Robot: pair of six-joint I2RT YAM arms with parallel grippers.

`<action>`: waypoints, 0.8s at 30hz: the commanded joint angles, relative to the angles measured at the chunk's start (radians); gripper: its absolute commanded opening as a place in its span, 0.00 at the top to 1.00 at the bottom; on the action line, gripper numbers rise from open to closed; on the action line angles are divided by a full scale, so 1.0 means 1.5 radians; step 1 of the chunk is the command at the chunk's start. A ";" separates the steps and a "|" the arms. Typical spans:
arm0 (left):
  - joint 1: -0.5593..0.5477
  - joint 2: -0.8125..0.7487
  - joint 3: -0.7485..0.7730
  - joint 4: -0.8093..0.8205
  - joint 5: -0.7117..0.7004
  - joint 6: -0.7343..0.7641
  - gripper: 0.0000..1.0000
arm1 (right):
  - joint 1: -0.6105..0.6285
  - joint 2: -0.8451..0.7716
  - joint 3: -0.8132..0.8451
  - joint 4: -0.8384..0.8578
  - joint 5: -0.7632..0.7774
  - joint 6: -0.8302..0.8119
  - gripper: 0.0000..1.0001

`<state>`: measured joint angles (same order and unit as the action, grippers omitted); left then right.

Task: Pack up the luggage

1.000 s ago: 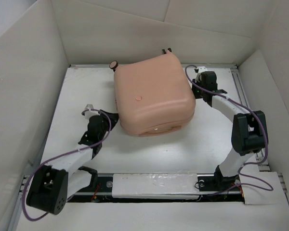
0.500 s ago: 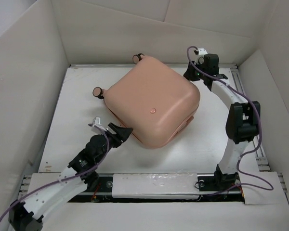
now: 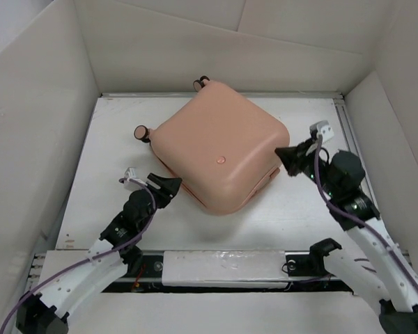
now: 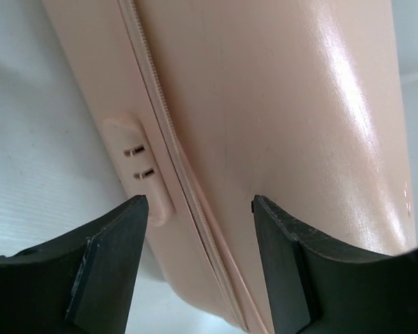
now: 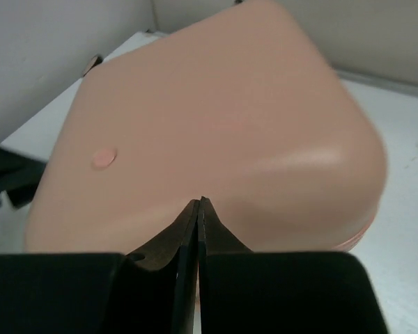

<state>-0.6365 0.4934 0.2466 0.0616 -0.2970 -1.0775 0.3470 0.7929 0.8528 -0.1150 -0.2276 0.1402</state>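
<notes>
White table (image 3: pixel 111 174). The luggage (image 3: pixel 219 149) lay flat and zipped shut on it, a little beyond the middle and turned cornerwise to the edges. The left gripper (image 3: pixel 169 186) sat at its near-left side, jaws spread wide, straddling the zipper seam (image 4: pixel 168 149) and clasping nothing. The right gripper (image 3: pixel 287 154) was at the right corner, jaws pressed together and empty; contact with the shell could not be told. Two wheels (image 3: pixel 141 133) jutted from the far-left side. A small round dot (image 3: pixel 221 160) marked the top shell.
</notes>
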 commanded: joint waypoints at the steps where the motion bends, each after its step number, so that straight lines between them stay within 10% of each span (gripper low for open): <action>1: 0.058 0.033 -0.022 0.057 0.066 -0.012 0.43 | 0.059 -0.090 -0.096 -0.048 0.040 0.027 0.95; 10: 0.423 0.072 -0.131 0.272 0.464 0.014 0.44 | 0.176 -0.246 -0.214 -0.137 0.138 0.118 0.91; 24: 0.398 0.118 -0.150 0.309 0.601 0.107 0.46 | 0.219 -0.129 -0.351 0.093 0.130 0.062 0.59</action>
<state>-0.0376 0.6552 0.0433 0.4446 0.5339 -0.9642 0.6674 0.6025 0.3397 -0.1600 -0.0650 0.2676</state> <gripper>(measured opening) 0.545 0.413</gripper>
